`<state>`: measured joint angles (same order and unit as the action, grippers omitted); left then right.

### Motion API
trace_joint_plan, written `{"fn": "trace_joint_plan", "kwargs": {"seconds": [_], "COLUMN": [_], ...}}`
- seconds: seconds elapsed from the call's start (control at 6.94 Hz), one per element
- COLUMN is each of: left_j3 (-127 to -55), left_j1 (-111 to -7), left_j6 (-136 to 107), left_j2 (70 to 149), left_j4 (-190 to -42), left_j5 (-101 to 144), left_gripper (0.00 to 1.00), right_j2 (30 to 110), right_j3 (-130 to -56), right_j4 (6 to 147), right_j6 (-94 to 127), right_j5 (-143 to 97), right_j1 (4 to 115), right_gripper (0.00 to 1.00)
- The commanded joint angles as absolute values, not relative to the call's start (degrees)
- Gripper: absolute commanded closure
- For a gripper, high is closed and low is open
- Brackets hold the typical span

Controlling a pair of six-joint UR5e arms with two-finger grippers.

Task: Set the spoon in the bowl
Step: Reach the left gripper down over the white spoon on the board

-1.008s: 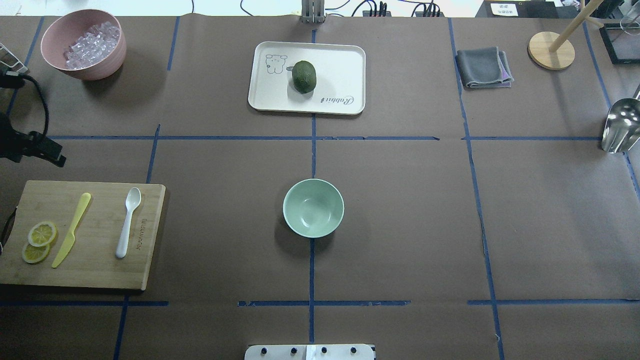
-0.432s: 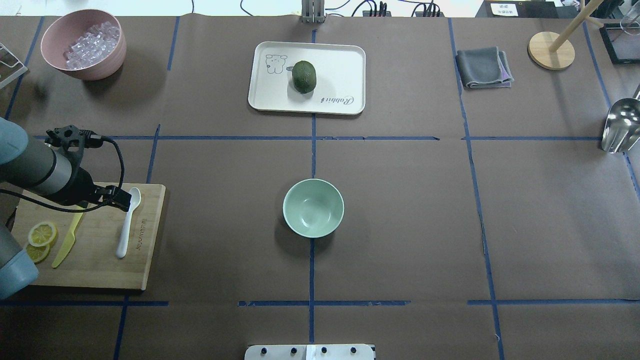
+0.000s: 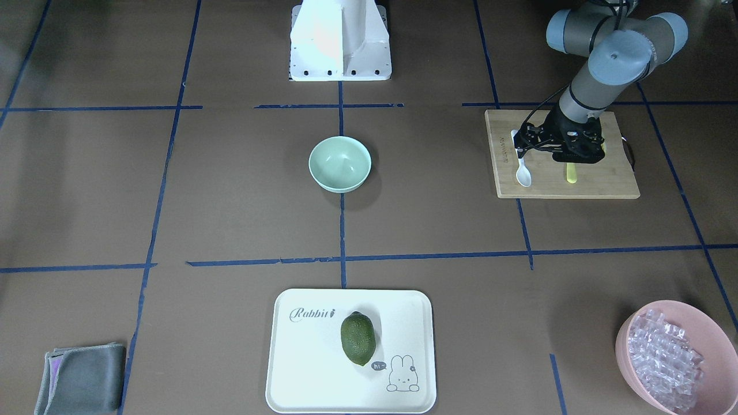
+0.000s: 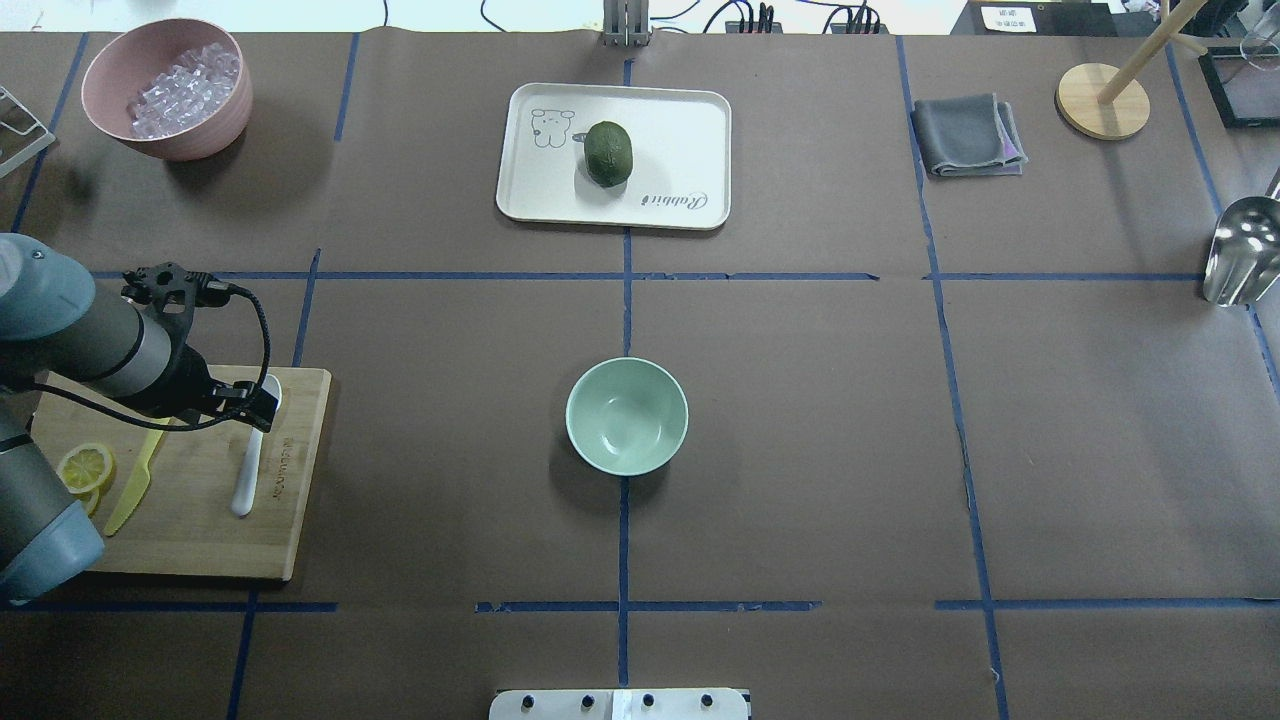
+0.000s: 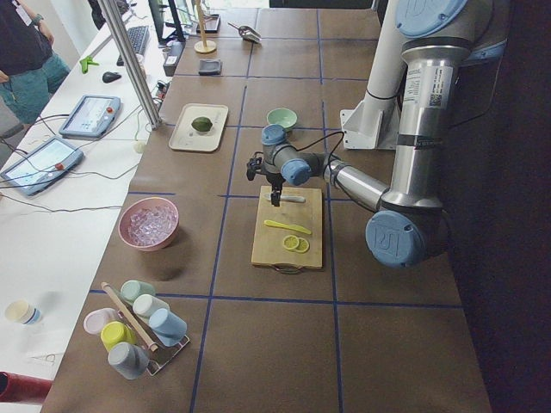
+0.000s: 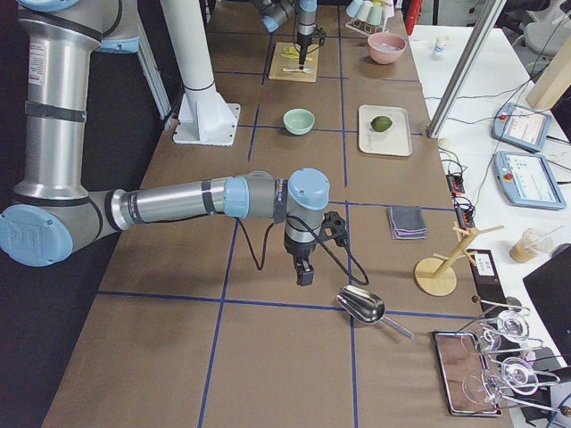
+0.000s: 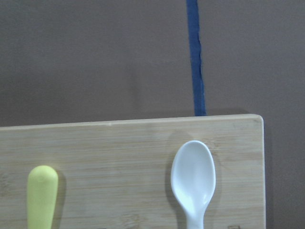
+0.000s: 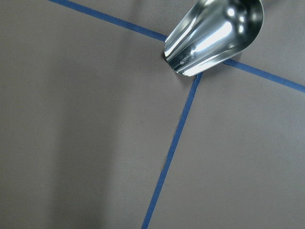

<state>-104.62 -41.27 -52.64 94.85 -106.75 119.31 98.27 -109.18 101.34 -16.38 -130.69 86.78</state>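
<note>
Now the left gripper (image 4: 255, 405) has swung in over the scoop end of the spoon (image 4: 245, 483), which lies untouched on the cutting board (image 4: 200, 545) beneath it; how wide its jaws stand I cannot tell. The bowl (image 4: 627, 416) waits well apart, empty, so the pickup looks next.

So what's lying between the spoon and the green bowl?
Past the spoon, only the cutting board, then bare table cover up to the bowl, seen in the overhead view.
</note>
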Motion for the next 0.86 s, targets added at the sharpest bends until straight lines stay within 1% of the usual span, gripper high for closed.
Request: {"fn": "trace_joint_plan", "kwargs": {"seconds": [0.0,0.58,0.72], "left_j3": [-103.89,-103.80,-103.62], "left_j1": [-41.04,-40.34,-40.34], "left_j6": [-52.65,-52.65,-52.65], "left_j2": [95.45,95.45,95.54], "left_j4": [-106.79,-106.44,-106.52], "left_j5": [119.62,119.88,119.88], "left_gripper": [0.32,0.41,0.45], "right_j2": [98.26,98.44,98.44], "right_j3": [-109.25,-109.25,-109.25], "right_j4": [101.34,101.34,101.34], "right_j6": [-16.35,-16.43,-16.44], "right_j5": [-130.69,-130.69,-130.69], "right_j1": [87.01,87.62,87.63], "right_gripper": [0.00,0.00,0.00]}}
